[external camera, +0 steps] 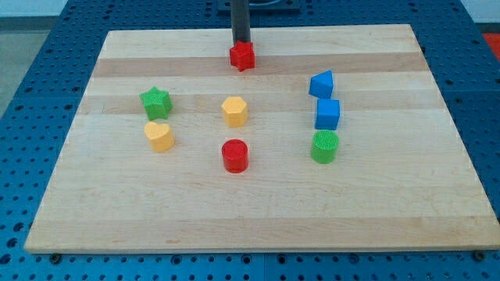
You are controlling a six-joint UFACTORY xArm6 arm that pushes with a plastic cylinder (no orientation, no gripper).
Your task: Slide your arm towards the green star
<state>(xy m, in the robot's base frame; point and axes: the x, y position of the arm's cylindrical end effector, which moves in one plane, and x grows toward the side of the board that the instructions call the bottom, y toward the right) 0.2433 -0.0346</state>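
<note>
Green star [155,101] is sitting at nine o'clock on the bench [258,211], just above a yellow heart [159,136]. Your end effector, my tip [241,44], grasping nothing, is resting behind the red block [243,56] at twelve o'clock, well apart; nearly all the travel is remaining.

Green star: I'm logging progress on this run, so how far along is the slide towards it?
Done: nothing visible yet. The green star sits untouched at the view's left, just above the yellow heart. In hand: my tip is at the view's top, right behind the red block, far from the star. Left: nearly the whole slide, down and towards the view's left across the board.
</note>
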